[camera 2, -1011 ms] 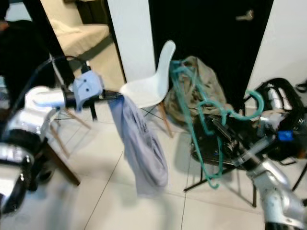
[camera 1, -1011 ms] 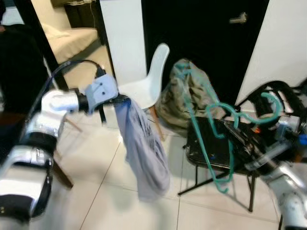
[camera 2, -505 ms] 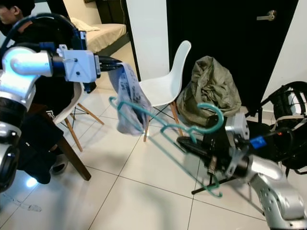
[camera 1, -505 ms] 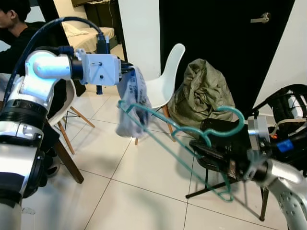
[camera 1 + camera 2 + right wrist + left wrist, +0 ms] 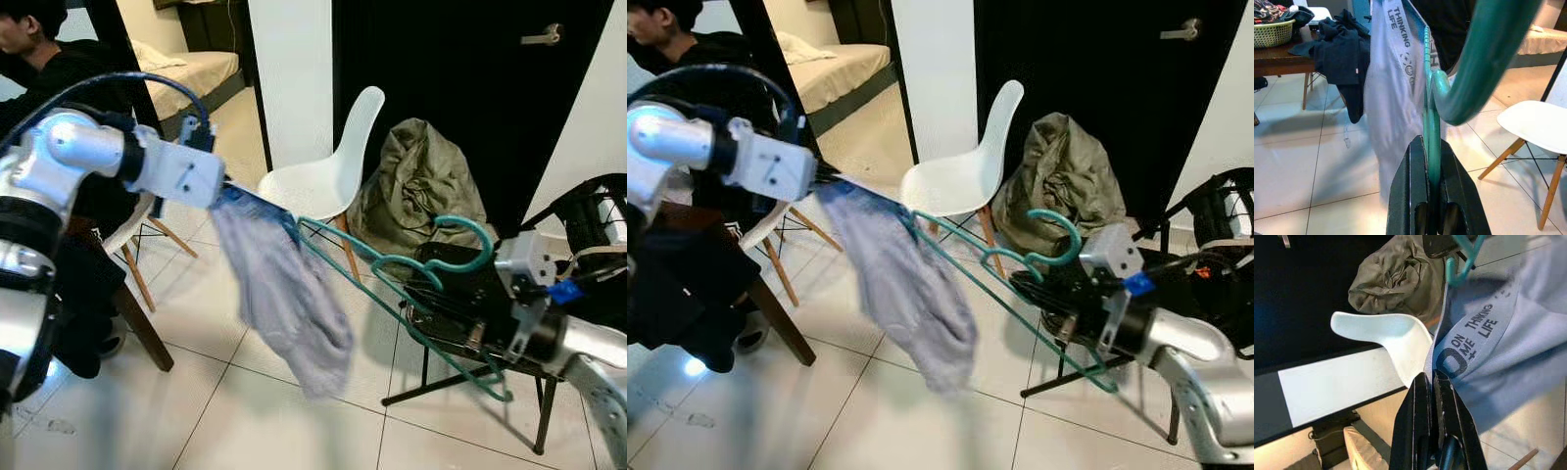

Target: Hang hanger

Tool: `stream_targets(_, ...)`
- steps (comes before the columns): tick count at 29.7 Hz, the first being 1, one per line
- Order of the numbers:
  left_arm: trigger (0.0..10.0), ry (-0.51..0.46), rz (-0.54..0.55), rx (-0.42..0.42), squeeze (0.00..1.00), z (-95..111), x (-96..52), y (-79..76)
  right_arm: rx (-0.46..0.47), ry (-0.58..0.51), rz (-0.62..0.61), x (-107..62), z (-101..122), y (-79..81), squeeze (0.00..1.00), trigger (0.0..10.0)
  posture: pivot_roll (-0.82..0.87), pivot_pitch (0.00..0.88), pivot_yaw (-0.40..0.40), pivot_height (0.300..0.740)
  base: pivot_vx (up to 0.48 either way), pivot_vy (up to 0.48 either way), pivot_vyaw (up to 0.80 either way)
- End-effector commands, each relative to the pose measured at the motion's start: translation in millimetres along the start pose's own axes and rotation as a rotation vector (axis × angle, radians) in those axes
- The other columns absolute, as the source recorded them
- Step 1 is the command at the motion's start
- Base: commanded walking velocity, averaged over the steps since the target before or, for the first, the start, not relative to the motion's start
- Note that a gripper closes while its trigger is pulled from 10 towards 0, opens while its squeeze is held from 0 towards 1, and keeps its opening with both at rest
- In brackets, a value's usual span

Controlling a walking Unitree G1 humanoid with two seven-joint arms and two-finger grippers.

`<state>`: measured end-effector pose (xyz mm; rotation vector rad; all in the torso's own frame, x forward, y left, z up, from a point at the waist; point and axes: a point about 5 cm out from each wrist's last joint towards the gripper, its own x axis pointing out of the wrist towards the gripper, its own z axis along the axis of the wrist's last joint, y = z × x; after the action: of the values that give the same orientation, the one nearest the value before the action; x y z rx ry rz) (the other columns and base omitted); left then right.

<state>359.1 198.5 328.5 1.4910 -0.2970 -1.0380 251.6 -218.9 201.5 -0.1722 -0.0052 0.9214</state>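
A teal plastic hanger is clamped at its neck by my right gripper, which is shut on it, hook up. The hanger's long arm reaches left to the top edge of a pale grey-blue T-shirt. My left gripper is shut on that shirt's printed edge, and the cloth hangs below it above the tiled floor. In the left wrist view, the gripper pinches the fabric with the hanger just beyond. The right wrist view shows the shirt draped past the hanger's arm.
A white shell chair and an olive bag stand behind, before a black door. A black folding stool sits under my right arm. A person sits at the far left by a wooden table holding dark clothes.
My left gripper has risen and moved right, and the shirt now swings lower and spread out. The hanger's arm tip has come up against the shirt's top edge. The camera shifted slightly.
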Motion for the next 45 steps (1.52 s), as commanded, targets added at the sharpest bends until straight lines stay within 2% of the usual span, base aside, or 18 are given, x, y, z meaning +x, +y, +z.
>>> stream_targets(1, 10.0, 0.019, -0.01, 0.021, 0.0, -0.5, -6.6, 4.3, -0.015, -0.005, 0.024, 2.0, 3.7, 4.1, 0.0, 10.0, -0.06, 0.0, 0.094, 0.74, 0.0, 0.0, 0.0)
stream_targets(5, 10.0, -0.068, 0.002, 0.088, 0.0, 13.5, -0.8, 12.5, -0.037, 0.031, 0.005, 6.3, 0.9, 2.2, 0.0, 10.0, -0.05, 0.001, 0.095, 0.74, 0.0, 0.0, 0.0)
stream_targets(7, 10.0, -0.081, -0.01, 0.115, 0.0, 16.7, 1.5, 12.7, -0.043, 0.036, 0.005, 10.0, 0.3, 2.6, 0.0, 10.0, -0.05, 0.004, 0.093, 0.74, 0.0, 0.0, 0.0)
stream_targets(9, 10.0, -0.163, -0.032, 0.149, 0.0, 30.3, 14.7, 12.8, -0.06, 0.054, 0.07, 25.9, -1.9, 12.8, 0.0, 10.0, -0.04, 0.006, 0.093, 0.74, 0.0, 0.0, 0.0)
stream_targets(16, 10.0, -0.163, -0.059, 0.156, 0.0, 31.2, 19.5, 10.6, -0.059, 0.027, 0.106, 30.0, 3.6, 17.4, 0.0, 10.0, -0.04, 0.005, 0.097, 0.74, 0.0, 0.0, 0.0)
stream_targets(19, 10.0, -0.119, -0.064, 0.136, 0.0, 24.2, 17.5, 9.1, -0.047, -0.027, 0.107, 18.1, 14.4, 14.5, 0.0, 10.0, -0.05, 0.005, 0.105, 0.74, 0.0, 0.0, 0.0)
stream_targets(22, 10.0, -0.089, -0.051, 0.123, 0.0, 19.5, 14.9, 10.0, -0.031, -0.032, 0.137, 8.7, 17.8, 17.1, 0.0, 10.0, -0.05, 0.006, 0.11, 0.74, 0.0, 0.0, 0.0)
stream_targets(24, 10.0, -0.038, -0.007, 0.109, 0.0, 13.6, 12.0, 13.0, -0.019, 0.039, 0.181, -4.3, 11.7, 22.5, 0.0, 10.0, -0.07, 0.009, 0.12, 0.74, 0.0, 0.0, 0.0)
stream_targets(27, 10.0, -0.016, 0.025, 0.095, 0.0, 10.7, 10.6, 15.1, -0.008, 0.102, 0.185, -12.2, 4.5, 23.7, 0.0, 10.0, -0.08, 0.011, 0.126, 0.74, 0.0, 0.0, 0.0)
stream_targets(32, 10.0, -0.018, 0.056, 0.085, 0.0, 10.3, 10.2, 17.1, 0.0, 0.144, 0.179, -15.9, -1.7, 24.1, 0.0, 10.0, -0.08, 0.007, 0.133, 0.74, 0.0, 0.0, 0.0)
stream_targets(35, 10.0, -0.05, 0.098, 0.102, 0.0, 16.4, 12.9, 24.5, 0.005, 0.19, 0.179, -15.4, -10.2, 27.2, 0.0, 10.0, -0.09, 0.009, 0.142, 0.74, 0.0, 0.0, 0.0)
stream_targets(38, 10.0, -0.05, 0.098, 0.102, 0.0, 16.4, 12.9, 24.5, 0.005, 0.19, 0.179, -15.4, -10.2, 27.2, 0.0, 10.0, -0.09, 0.009, 0.142, 0.74, 0.0, 0.0, 0.0)
stream_targets(39, 10.0, -0.087, 0.099, 0.121, 0.0, 22.8, 15.7, 28.6, 0.006, 0.181, 0.185, -10.6, -11.1, 30.0, 0.0, 10.0, -0.08, 0.008, 0.145, 0.74, 0.0, 0.0, 0.0)
stream_targets(41, 10.0, -0.087, 0.099, 0.121, 0.0, 22.8, 15.7, 28.6, 0.006, 0.181, 0.185, -10.6, -11.1, 30.0, 0.0, 10.0, -0.08, 0.008, 0.145, 0.74, 0.0, 0.0, 0.0)
stream_targets(43, 10.0, -0.177, 0.082, 0.163, 0.0, 36.9, 21.9, 32.6, 0.006, 0.078, 0.179, 6.5, -4.2, 33.0, 0.0, 10.0, -0.06, 0.0, 0.145, 0.74, 0.0, 0.0, 0.0)
stream_targets(45, 10.0, -0.205, 0.08, 0.183, 0.0, 41.6, 24.2, 33.1, 0.014, -0.011, 0.175, 13.8, 5.0, 32.9, 0.0, 10.0, -0.06, 0.0, 0.145, 0.74, 0.0, 0.0, 0.0)
